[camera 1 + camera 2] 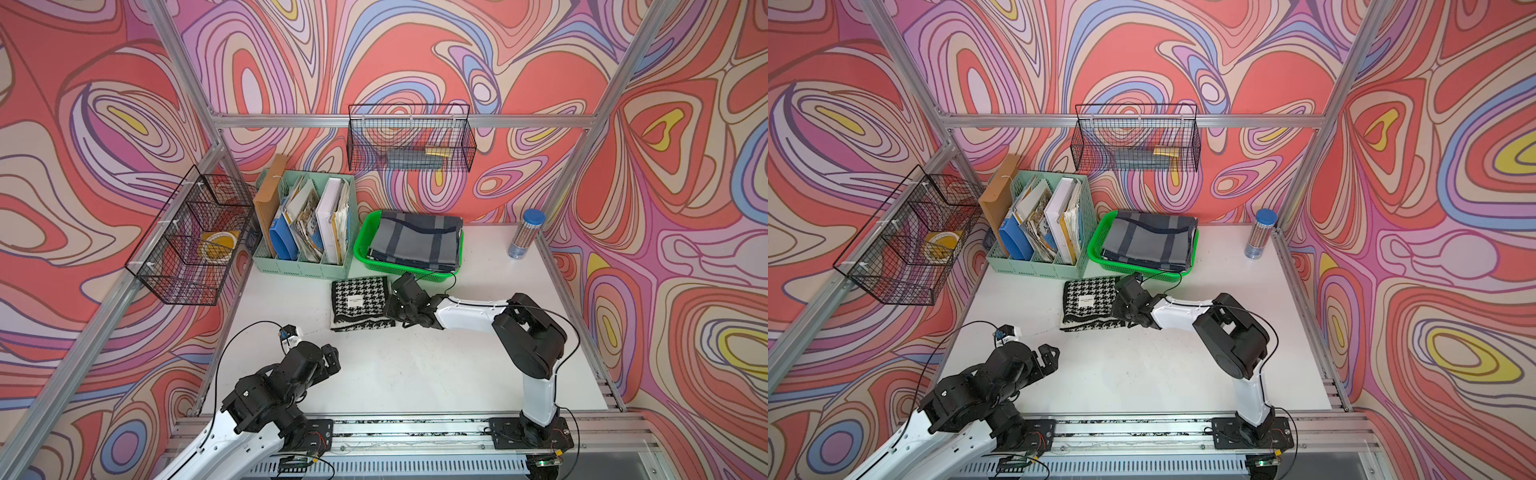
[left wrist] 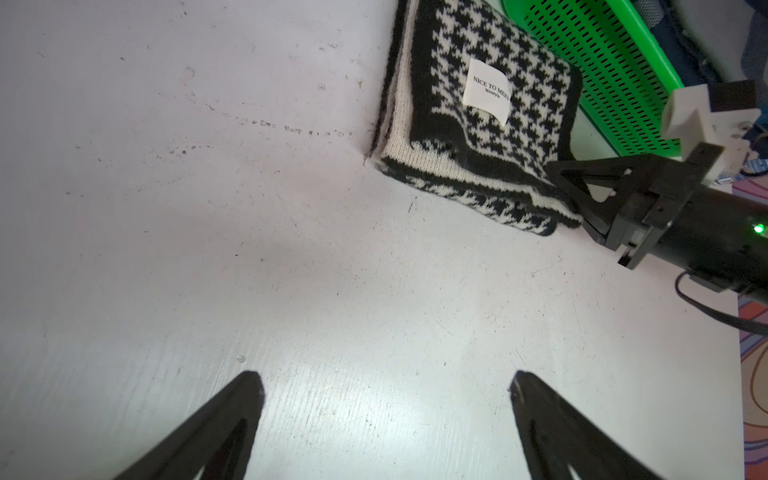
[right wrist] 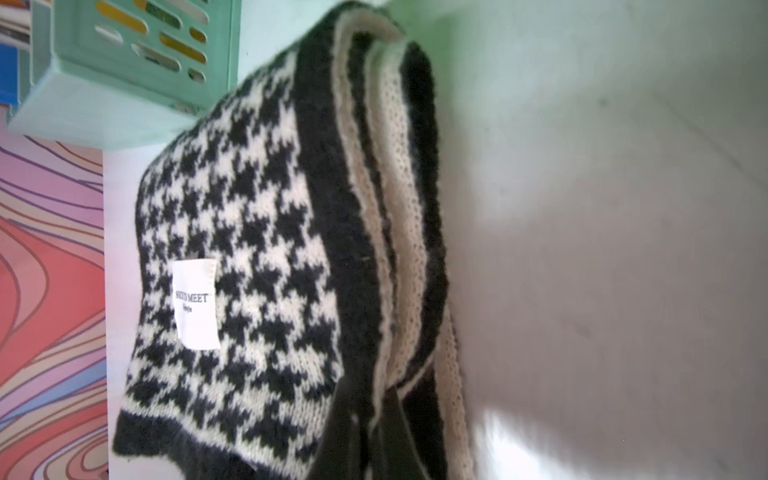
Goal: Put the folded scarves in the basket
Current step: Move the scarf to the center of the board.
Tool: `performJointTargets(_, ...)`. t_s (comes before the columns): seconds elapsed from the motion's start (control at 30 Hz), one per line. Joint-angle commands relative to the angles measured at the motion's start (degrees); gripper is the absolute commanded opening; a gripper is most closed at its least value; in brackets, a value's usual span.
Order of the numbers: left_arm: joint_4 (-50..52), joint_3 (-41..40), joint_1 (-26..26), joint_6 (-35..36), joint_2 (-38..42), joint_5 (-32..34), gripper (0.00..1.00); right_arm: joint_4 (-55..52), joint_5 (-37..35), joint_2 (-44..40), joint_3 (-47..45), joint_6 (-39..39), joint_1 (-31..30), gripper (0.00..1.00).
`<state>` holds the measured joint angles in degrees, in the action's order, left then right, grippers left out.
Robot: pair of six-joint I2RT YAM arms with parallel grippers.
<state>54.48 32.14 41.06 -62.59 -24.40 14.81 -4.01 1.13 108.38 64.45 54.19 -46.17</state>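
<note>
The folded scarf (image 1: 359, 303) (image 1: 1088, 303), black-and-white houndstooth with a white label, lies flat on the white table just in front of the bright green basket (image 1: 362, 245) (image 1: 1096, 245). My right gripper (image 1: 391, 309) (image 1: 1119, 309) is at the scarf's right edge. In the right wrist view the gripper (image 3: 370, 415) is shut, pinching layers of the scarf (image 3: 249, 232). The left wrist view shows my left gripper (image 2: 386, 386) open above bare table, well short of the scarf (image 2: 490, 133), with the basket (image 2: 602, 62) beyond it.
A folded grey plaid cloth (image 1: 415, 241) fills the basket. A mint file organiser (image 1: 303, 232) stands left of it. Black wire baskets hang at the left (image 1: 195, 241) and on the back wall (image 1: 411, 141). A blue-lidded tube (image 1: 525, 235) stands at the back right.
</note>
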Motion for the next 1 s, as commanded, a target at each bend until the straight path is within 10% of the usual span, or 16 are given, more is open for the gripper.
performJointTargets(0.0, 0.1, 0.5, 0.2, 1.5, 0.3, -1.8, 0.97, -5.3, -3.1, -9.3, -7.5, 3.0, -1.4, 0.00)
performJointTargets(0.3, -13.9, -1.6, 0.2, 2.7, -2.7, -6.6, 0.93, -14.9, -9.8, -44.1, -34.0, 12.9, -3.0, 0.03)
performJointTargets(0.47, -24.2, -4.5, 0.2, 2.0, -10.7, -12.0, 0.91, -26.2, -14.1, -58.7, -36.1, 9.5, -3.1, 0.60)
performJointTargets(0.7, -31.5, -5.1, 0.4, 1.6, -17.5, -17.6, 0.89, -36.8, -19.9, -54.6, -27.6, -0.2, -2.9, 0.80)
performJointTargets(0.97, -42.8, -9.4, 3.2, -2.5, -22.9, -19.3, 0.87, -18.7, -4.3, -46.5, -28.4, -3.3, 4.1, 0.82)
